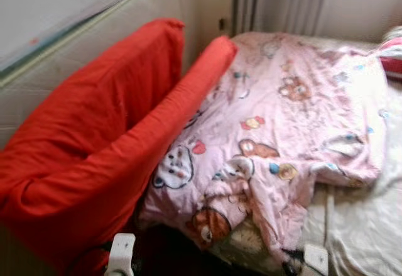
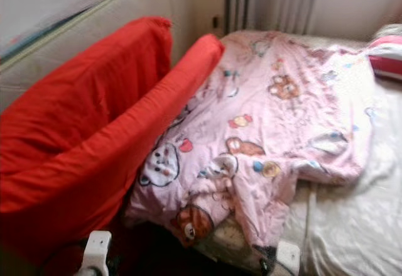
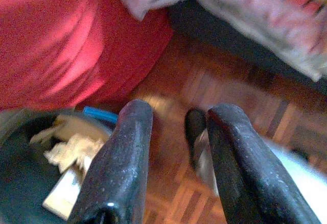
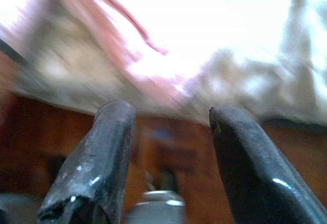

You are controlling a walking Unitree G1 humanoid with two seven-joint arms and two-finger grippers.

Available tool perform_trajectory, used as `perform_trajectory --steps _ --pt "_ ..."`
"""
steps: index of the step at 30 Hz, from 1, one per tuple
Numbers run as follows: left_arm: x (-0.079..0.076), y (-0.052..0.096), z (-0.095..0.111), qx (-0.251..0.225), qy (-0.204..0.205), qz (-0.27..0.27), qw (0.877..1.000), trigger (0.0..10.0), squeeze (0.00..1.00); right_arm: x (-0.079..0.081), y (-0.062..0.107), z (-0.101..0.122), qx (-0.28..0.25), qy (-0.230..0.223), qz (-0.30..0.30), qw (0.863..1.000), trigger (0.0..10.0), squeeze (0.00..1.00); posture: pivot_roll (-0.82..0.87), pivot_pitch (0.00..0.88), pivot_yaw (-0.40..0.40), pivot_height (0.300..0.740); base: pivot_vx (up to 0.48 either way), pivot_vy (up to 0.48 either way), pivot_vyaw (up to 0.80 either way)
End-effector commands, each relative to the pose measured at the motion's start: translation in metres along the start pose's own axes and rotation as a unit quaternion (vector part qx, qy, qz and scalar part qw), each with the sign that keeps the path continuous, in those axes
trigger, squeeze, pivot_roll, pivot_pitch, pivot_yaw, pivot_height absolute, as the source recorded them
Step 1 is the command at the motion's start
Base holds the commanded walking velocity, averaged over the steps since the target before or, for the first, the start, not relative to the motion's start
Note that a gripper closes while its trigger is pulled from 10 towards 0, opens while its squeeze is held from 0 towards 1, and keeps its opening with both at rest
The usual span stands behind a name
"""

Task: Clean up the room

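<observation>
A pink blanket (image 1: pixel 282 131) printed with cartoon bears lies rumpled across the bed, one corner hanging over the near edge. A red folded mattress cover (image 1: pixel 94 150) leans between the bed and the wall on the left. My left gripper (image 3: pixel 176 127) is open above the wooden floor, close to the red fabric and the blanket's hanging edge (image 3: pixel 245 9). My right gripper (image 4: pixel 171 119) is open too, low beside the bed with the blanket edge (image 4: pixel 133 55) ahead of it. White parts of both arms (image 1: pixel 122 254) peek in at the bottom of the eye views.
A pale upright mattress (image 1: pixel 94 31) stands against the left wall. A pink-striped pillow (image 1: pixel 392 56) lies at the bed's far right, on a white sheet (image 1: pixel 364 226). Curtains (image 1: pixel 282 2) hang behind. A dark bin with paper scraps (image 3: pixel 56 157) sits on the parquet floor (image 3: pixel 214 81).
</observation>
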State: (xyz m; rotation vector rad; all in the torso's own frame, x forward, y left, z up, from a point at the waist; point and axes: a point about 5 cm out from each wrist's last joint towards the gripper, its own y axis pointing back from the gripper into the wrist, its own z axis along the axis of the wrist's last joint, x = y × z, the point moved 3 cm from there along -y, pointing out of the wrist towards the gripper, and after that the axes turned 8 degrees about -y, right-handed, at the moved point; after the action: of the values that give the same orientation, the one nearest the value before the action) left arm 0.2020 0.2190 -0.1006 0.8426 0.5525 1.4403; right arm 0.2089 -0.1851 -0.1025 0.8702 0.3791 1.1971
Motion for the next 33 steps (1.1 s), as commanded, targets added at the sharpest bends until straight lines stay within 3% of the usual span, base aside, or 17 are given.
perform_trajectory --steps 1,17,26,33 --pt "-0.003 -0.002 0.006 -0.006 -0.004 -0.002 1.000 10.0 0.00 -0.013 0.003 -0.008 0.009 -0.006 -0.015 1.000 10.0 0.00 -0.01 0.096 0.053 0.740 0.000 0.000 0.00" --pt "0.001 -0.001 0.004 -0.006 0.002 -0.001 1.000 10.0 0.00 -0.004 -0.002 0.014 -0.019 0.006 -0.001 1.000 10.0 0.00 -0.01 0.110 0.048 0.740 0.000 0.000 0.00" --pt "0.005 0.000 0.002 -0.007 0.005 0.002 1.000 10.0 0.00 0.000 -0.003 0.017 -0.014 0.060 0.009 0.998 10.0 0.00 -0.02 0.117 0.046 0.740 0.000 0.000 0.05" --pt "0.002 -0.001 0.004 -0.010 0.005 -0.001 1.000 10.0 0.00 0.004 -0.003 0.016 -0.014 0.062 0.018 0.998 10.0 0.00 -0.02 0.119 0.047 0.740 0.000 0.000 0.12"
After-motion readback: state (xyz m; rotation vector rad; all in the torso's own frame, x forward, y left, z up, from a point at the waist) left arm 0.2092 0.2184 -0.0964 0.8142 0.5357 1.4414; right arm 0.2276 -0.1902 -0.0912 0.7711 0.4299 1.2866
